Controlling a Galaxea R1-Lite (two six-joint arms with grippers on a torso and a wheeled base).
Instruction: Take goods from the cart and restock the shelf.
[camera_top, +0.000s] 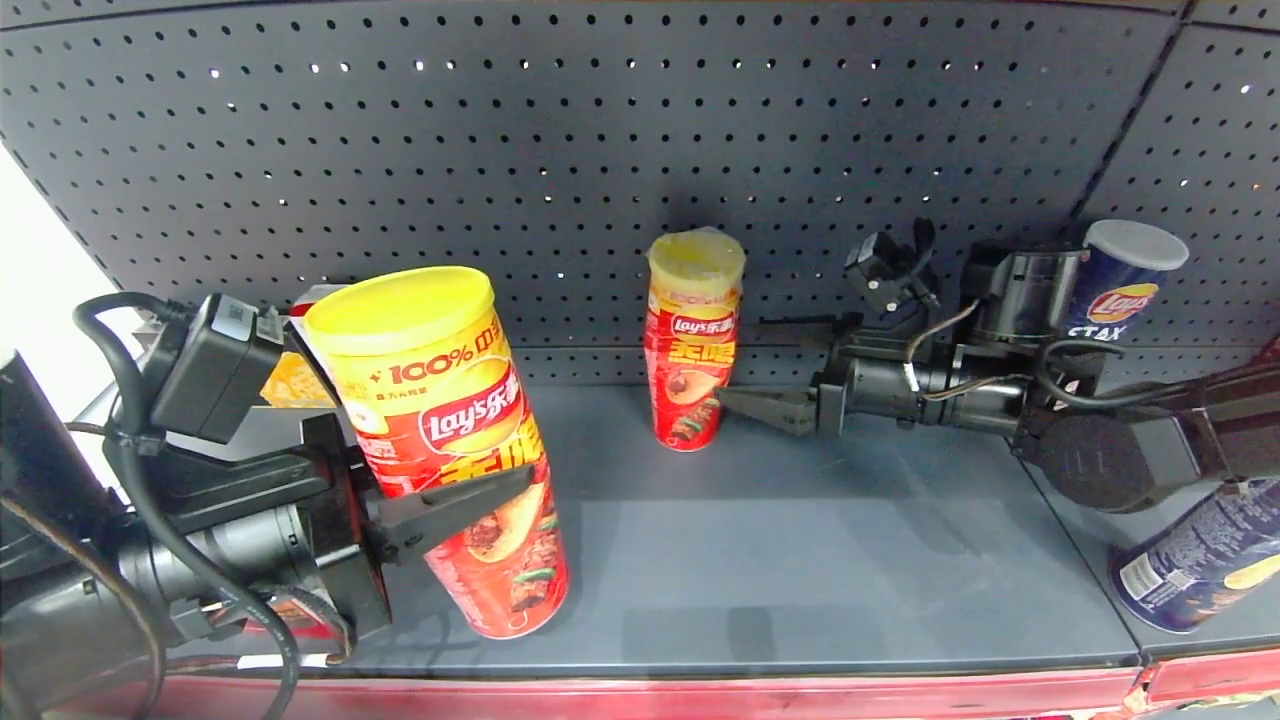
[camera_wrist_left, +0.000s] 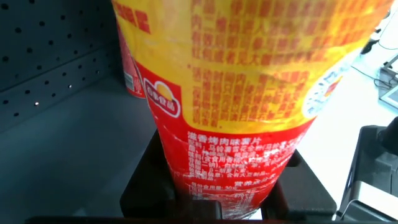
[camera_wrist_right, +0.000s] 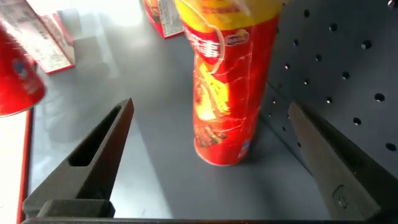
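1. two red-and-yellow chip cans are the goods in play: a large can (camera_top: 440, 420) at the front left of the shelf (camera_top: 800, 540) and a small can (camera_top: 693, 340) standing upright at the back, just in front of the perforated back panel (camera_top: 600, 120).
2. the left gripper (camera_top: 480, 490) has its fingers clamped on the lower half of the large can. gripping low leaves the lid and upper body free, which probably suits setting it down on its base.
3. the large can leans, with its top tilted to the left and its base low over the shelf's front edge. i cannot tell whether the base touches the shelf, so it likely needs to be righted before letting go.
4. the right gripper (camera_top: 742, 358) lies level with the small can, fingers spread wide and holding nothing. in the right wrist view the small can (camera_wrist_right: 230, 93) stands just ahead of the tips, centred on the gap, apart from both fingers.
5. that pose fits a can already placed, or one about to be straightened.
6. two blue cans occupy the right: one upright (camera_top: 1120, 285) by the back panel, one tilted (camera_top: 1200, 565) near the front edge.
7. the bare shelf between the red cans looks like the spot for the large can.
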